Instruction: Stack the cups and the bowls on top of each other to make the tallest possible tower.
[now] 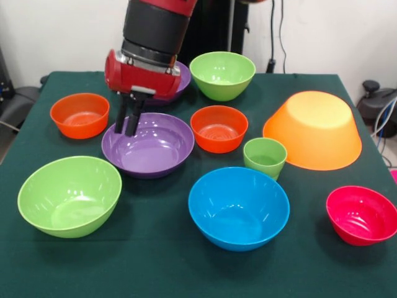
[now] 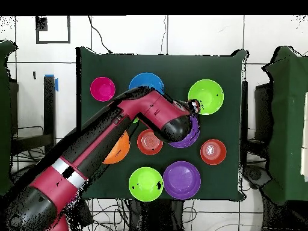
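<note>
My gripper (image 1: 126, 127) hangs above the rim of a wide purple bowl (image 1: 152, 149) that rests on the table. Its fingers (image 1: 132, 121) stand close together, holding nothing. The arm partly covers this bowl in the overhead view (image 2: 191, 137). One light-green cup (image 1: 265, 158) stands upright to the right, between an orange-red bowl (image 1: 218, 128) and the overturned orange-yellow bowl (image 1: 313, 130). The second purple bowl (image 1: 181, 79) sits behind the gripper. No bowl or cup is stacked on another.
Two green bowls (image 1: 69, 195) (image 1: 222, 74), another orange-red bowl (image 1: 79, 115), a blue bowl (image 1: 239, 208) and a pink-red bowl (image 1: 363, 214) are spread over the dark green cloth (image 1: 155, 261). The arm (image 2: 108, 150) hides the cup from overhead.
</note>
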